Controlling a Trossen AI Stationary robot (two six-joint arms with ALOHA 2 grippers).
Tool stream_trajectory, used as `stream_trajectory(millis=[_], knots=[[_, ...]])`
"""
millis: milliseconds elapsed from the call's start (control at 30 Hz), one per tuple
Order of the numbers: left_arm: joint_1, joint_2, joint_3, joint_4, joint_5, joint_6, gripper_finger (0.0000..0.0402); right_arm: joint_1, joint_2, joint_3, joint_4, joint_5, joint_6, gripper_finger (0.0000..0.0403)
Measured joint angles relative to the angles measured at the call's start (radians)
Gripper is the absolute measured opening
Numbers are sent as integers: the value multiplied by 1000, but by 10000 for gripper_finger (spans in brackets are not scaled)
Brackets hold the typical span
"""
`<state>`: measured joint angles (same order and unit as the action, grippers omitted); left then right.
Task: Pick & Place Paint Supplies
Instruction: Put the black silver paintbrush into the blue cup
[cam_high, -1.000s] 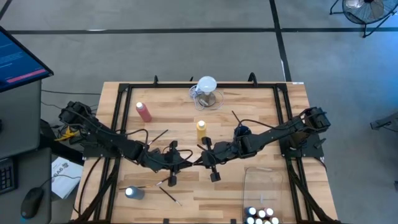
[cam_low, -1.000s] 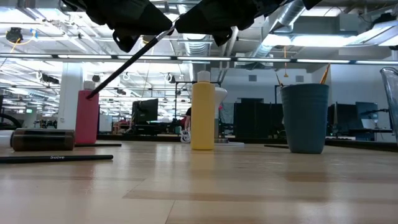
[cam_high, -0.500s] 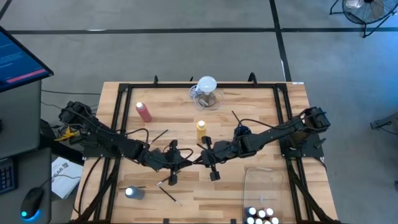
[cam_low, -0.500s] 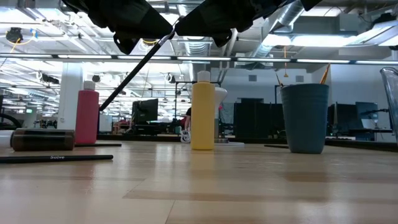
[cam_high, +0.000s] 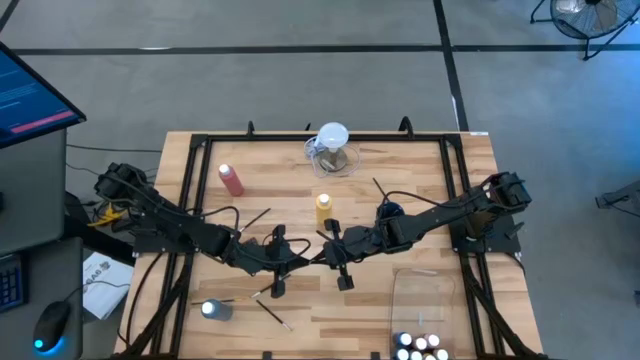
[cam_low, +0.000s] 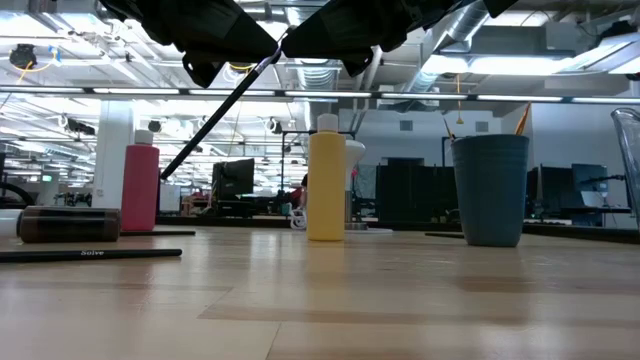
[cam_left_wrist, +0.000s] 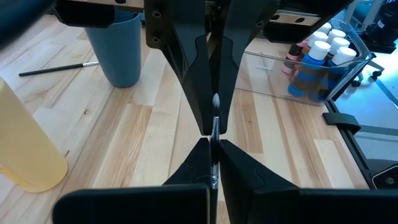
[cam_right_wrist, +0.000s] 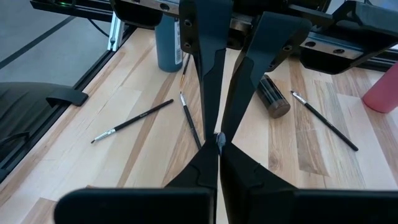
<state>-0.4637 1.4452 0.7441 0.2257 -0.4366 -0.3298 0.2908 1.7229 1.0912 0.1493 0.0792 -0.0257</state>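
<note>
A thin dark paintbrush (cam_low: 215, 115) slants in the air above the table's middle. Its upper end sits where my two grippers meet tip to tip, and its lower end hangs free under my left arm. My left gripper (cam_high: 310, 258) and my right gripper (cam_high: 323, 255) are both shut on it. The yellow squeeze bottle (cam_high: 323, 208) stands just beyond them and the pink-red one (cam_high: 231, 180) at the far left. The blue bottle (cam_high: 215, 310) stands near left, with loose brushes (cam_high: 270, 305) on the table beside it. My left gripper pinches the brush near its upper, light metal end (cam_left_wrist: 214, 134) between its two fingertips, coming from the table's left and slanting down. The brush runs along the fingers and hangs back below them, clear of the table. My right gripper comes from the table's right, slanting down, and its fingertips close on the very end of the brush (cam_left_wrist: 216, 102), right against my left fingertips. That end shows as a grey tip (cam_right_wrist: 219, 140) between the fingers.
A blue cup (cam_high: 388, 212) with brushes stands right of the yellow bottle. A clear bin (cam_high: 420, 300) with white-capped bottles (cam_high: 420, 346) sits near right. A white-headed lamp on a metal stand (cam_high: 332, 148) is far centre. A dark cylinder (cam_low: 70, 222) lies at the left.
The held brush has swung a little: its free lower end now hangs steeper and lower than a second ago, while its upper end has stayed between the fingertips. Both arms have kept still.
</note>
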Motion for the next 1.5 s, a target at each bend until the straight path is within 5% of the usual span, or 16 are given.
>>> stream_trajectory(millis=[500,1500], knots=[[0,4,-4,-13,3,0,0,2,-2,3,4,-3,0,49],[7,2,-2,-6,16,0,0,2,-1,2,-6,-4,0,51]])
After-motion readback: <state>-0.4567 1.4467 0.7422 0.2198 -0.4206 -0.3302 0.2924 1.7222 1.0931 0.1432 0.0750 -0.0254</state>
